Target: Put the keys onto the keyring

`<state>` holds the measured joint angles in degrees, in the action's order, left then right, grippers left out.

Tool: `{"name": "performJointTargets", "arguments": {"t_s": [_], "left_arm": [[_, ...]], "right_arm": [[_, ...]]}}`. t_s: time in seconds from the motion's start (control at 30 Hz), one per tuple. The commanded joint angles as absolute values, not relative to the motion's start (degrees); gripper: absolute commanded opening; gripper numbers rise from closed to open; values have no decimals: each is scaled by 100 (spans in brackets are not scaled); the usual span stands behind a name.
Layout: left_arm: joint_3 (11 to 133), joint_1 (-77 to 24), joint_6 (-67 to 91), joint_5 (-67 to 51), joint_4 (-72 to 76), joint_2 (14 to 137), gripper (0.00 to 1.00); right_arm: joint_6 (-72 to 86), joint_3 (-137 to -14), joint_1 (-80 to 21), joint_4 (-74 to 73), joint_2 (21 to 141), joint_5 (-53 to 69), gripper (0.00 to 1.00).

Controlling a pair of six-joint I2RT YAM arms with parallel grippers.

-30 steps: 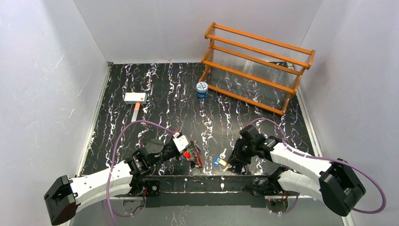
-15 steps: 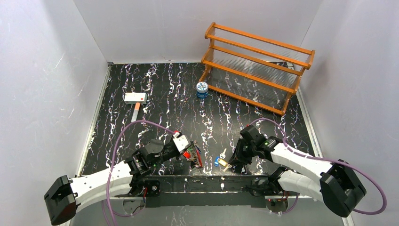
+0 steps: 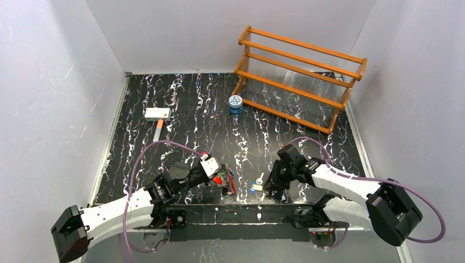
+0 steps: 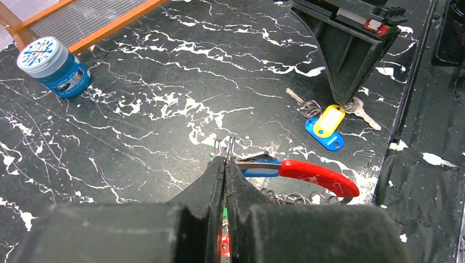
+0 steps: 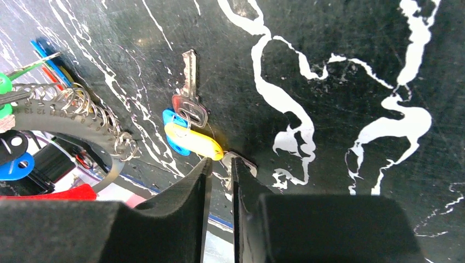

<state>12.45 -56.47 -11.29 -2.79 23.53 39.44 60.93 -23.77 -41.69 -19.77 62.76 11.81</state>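
"Black marble table (image 3: pixel 181 109), 2 arms bent low: why?"
"Left gripper (image 4: pixel 225 161) is clamped on the keyring (image 4: pixel 225 146), likely steadying it for threading. Right gripper (image 5: pixel 219 164), jaws a sliver apart, tips onto the loose keys (image 5: pixel 187 112) near the front edge; grip unclear."

Plain white walls (image 3: pixel 181 33) close in on three sides, evenly lit, with faint scuffs on the left one. The tabletop (image 3: pixel 208 109) under the right fingers (image 5: pixel 186 192) is black with white marble veins. Well beyond those fingers, and a little to their right, an orange wooden rack (image 3: pixel 299 76) with ribbed clear shelves stands skewed against the back wall
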Motion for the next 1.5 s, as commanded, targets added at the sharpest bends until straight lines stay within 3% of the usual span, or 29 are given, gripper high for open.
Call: {"name": "performJointTargets", "arguments": {"t_s": [0.0,0.13,0.3,0.57,0.67,0.87,1.13,1.47], "left_arm": [[1170,-5661,-1099,-220,2490,3795,0],[1145,-5665,-1082,-211,2487,3756,0],[1126,-5666,-1077,-202,2488,3744,0],[1116,-5664,-1056,-193,2492,3755,0],[1116,-5667,-1048,-191,2488,3774,0],[1134,-5661,-1044,-185,2488,3821,0],[1134,-5668,-996,-167,2490,3863,0],[1143,-5663,-989,-175,2492,3881,0]], "right_arm": [[6023,-2461,-4177,-1799,6316,1217,26],[5926,-2533,-4187,-1881,6188,1127,18],[5507,-2571,-4184,-2000,6122,1070,17],[4225,-3040,-4204,-2430,6009,835,44],[3938,-3285,-4251,-2624,6178,797,48],[3565,-3825,-4619,-3101,6753,267,34],[3660,-4690,-6120,-3951,7597,-1329,35],[3924,-5294,-7181,-4699,8531,-2403,32]]}}
